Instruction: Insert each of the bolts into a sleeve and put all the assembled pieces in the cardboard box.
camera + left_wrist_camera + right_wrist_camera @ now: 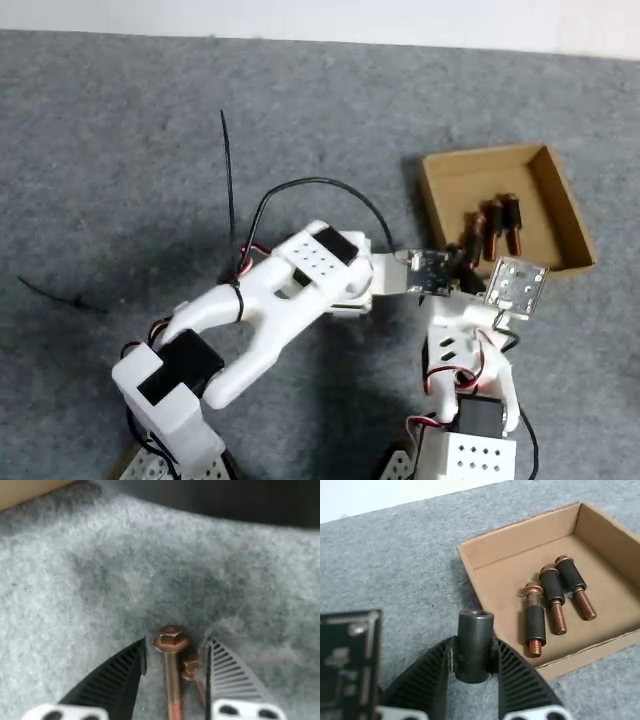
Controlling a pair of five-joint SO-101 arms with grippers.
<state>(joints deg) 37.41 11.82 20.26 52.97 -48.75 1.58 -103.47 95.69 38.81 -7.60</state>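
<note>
So the left gripper [176,652] has its fingers spread open on either side of a copper bolt [172,690] lying flat on the grey felt [100,580], with a second bolt [190,664] tucked just beside it. The right gripper [473,652] is clamped on a black sleeve [475,630], holding it upright near the cardboard box [520,545]. Three bolt-in-sleeve pieces [552,587] are lying side by side in that box.

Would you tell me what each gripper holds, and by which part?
Right gripper clamps the sleeve around its lower body; left gripper, open around a bolt, holds nothing.
</note>
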